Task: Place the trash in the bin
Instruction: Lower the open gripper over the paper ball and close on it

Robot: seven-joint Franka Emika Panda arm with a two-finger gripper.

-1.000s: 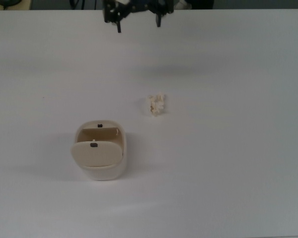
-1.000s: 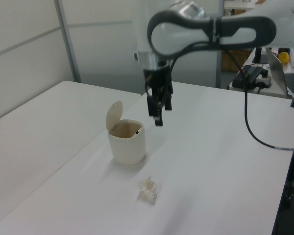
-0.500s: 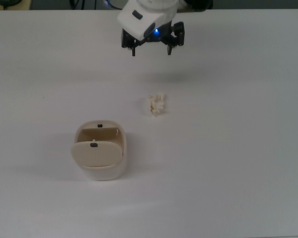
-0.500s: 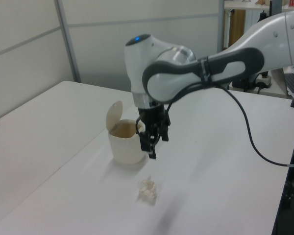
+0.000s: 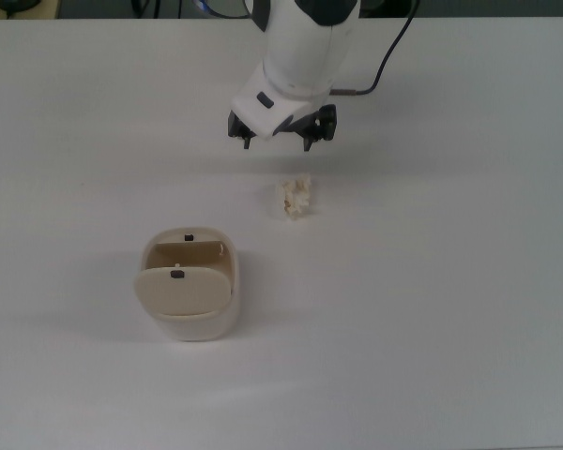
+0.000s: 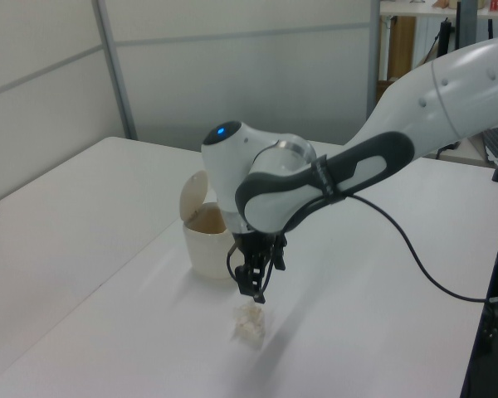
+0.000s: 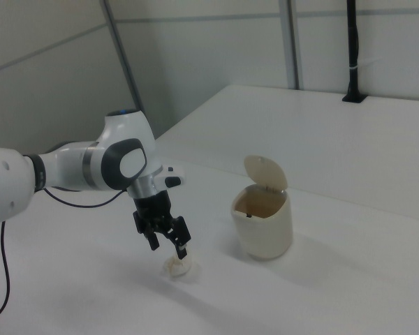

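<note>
On the white surface (image 5: 450, 309), the crumpled paper wad (image 5: 296, 197) lies just right of the frame's centre. The gripper (image 5: 278, 142) sits just above it in the frame, jaws spread apart, with nothing between them. The cream bin (image 5: 188, 295) stands in the lower left, its flap lid tipped open, well apart from the wad.

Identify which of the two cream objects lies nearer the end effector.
The crumpled paper wad, just below the end effector; the lidded bin stands farther away.
</note>
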